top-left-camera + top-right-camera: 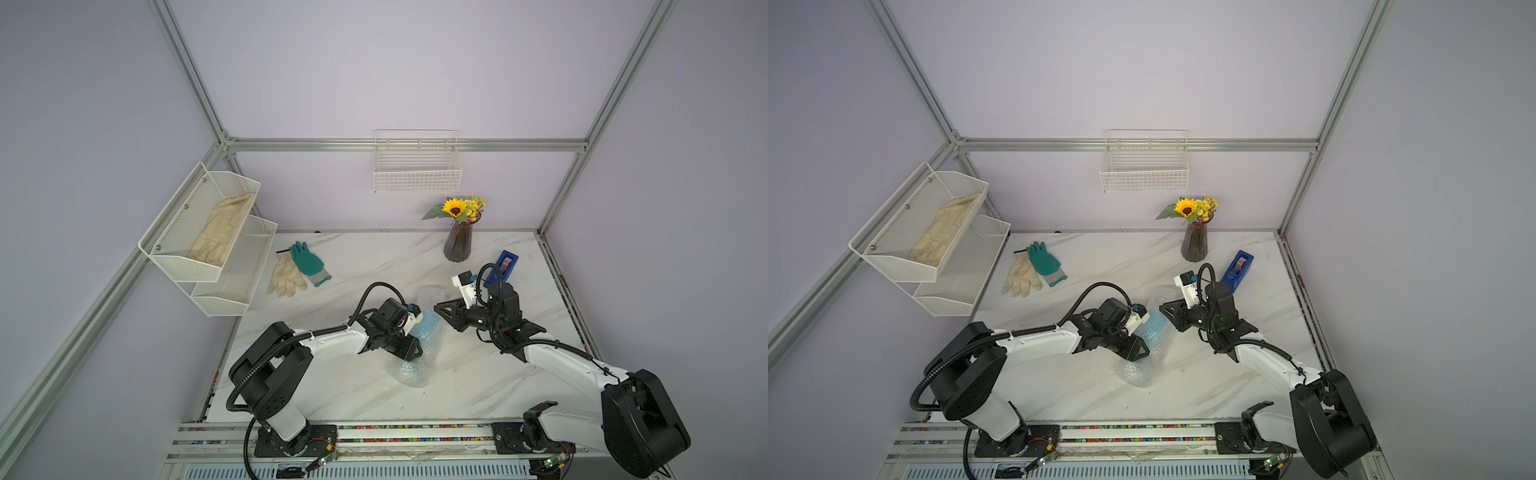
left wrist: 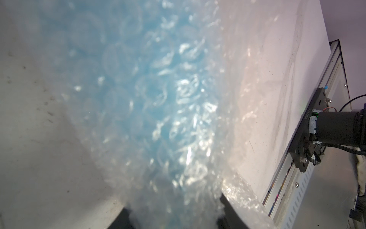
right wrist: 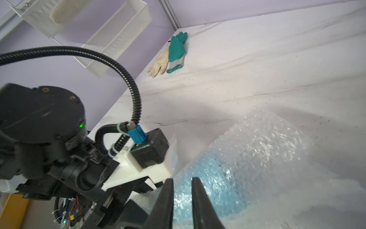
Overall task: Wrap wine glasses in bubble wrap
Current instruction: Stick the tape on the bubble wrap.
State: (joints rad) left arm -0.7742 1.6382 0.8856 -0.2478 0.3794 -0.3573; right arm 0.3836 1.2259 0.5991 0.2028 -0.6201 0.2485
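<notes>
Light-blue goblet sits inside rolled bubble wrap and shows only as a blue blur through the film. Bowl, stem and foot can't be told apart. The wrap is clear, whitish, bubbled film rolled into a loose tube lying mid-surface, running roughly front to back. Crumpled film sticks out past the blue at both ends. Wrist views show the same: blue patch under shiny bubbles.
</notes>
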